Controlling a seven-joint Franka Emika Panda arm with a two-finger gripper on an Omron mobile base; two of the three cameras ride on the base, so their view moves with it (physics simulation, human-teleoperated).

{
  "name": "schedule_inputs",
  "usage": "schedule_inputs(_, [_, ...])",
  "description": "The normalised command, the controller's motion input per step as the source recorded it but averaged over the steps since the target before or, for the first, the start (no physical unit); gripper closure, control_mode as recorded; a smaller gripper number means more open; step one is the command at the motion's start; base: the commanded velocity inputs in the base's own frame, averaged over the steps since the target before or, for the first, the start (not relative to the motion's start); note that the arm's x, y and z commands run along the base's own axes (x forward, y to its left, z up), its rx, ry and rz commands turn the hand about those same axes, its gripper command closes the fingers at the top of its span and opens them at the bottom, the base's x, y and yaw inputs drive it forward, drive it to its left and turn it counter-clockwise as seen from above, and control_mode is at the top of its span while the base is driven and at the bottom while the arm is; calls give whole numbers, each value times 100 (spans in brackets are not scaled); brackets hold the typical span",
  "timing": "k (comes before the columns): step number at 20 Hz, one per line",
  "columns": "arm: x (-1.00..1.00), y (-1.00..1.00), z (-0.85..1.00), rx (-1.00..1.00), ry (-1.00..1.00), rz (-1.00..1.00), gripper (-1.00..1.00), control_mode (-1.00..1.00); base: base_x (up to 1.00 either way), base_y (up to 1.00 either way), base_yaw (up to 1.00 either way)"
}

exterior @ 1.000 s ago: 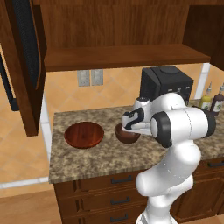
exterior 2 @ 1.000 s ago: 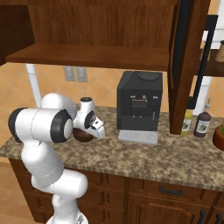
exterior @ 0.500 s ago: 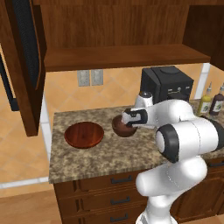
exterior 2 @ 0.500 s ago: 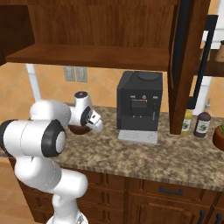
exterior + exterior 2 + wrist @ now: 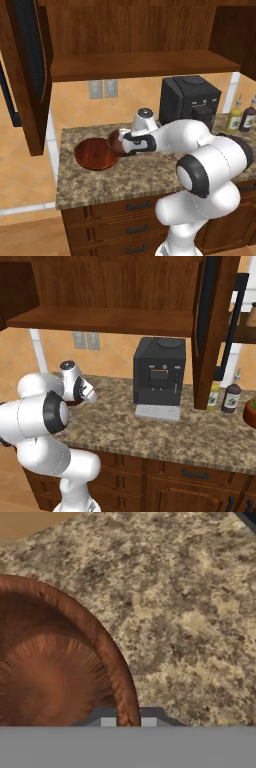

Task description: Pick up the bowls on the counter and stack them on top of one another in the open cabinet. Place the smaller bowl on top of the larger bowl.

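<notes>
The smaller bowl (image 5: 115,141), dark brown and deep, hangs tilted just above the counter (image 5: 125,176) with my gripper (image 5: 124,144) shut on its rim. In the hand view that rim runs between my fingertips (image 5: 108,721), and the bowl's hollow (image 5: 50,677) takes up the left side over granite (image 5: 190,612). The larger bowl (image 5: 94,154), wide and reddish, lies flat on the counter directly left of the held bowl, its right rim nearly under it. Above is the open cabinet with its plank shelf (image 5: 140,67), also seen as the shelf (image 5: 100,318).
The cabinet door (image 5: 27,75) hangs open at the left. A black coffee machine (image 5: 190,100) stands right of my arm, and two bottles (image 5: 240,116) are further right. Wall outlets (image 5: 102,89) are behind the bowls. In the right base view, a second door (image 5: 210,331) hangs beside the machine (image 5: 159,376).
My gripper has carried the smaller bowl up off the counter and to the left, from left of the coffee machine to the right edge of the larger bowl.
</notes>
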Motion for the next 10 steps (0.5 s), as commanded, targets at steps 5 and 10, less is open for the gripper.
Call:
schedule_inputs(5, [22, 100, 27, 0, 0, 0, 100, -100, 0, 0, 0])
schedule_inputs(10, [17, 83, 3, -3, 0, 2, 100, -100, 0, 0, 0])
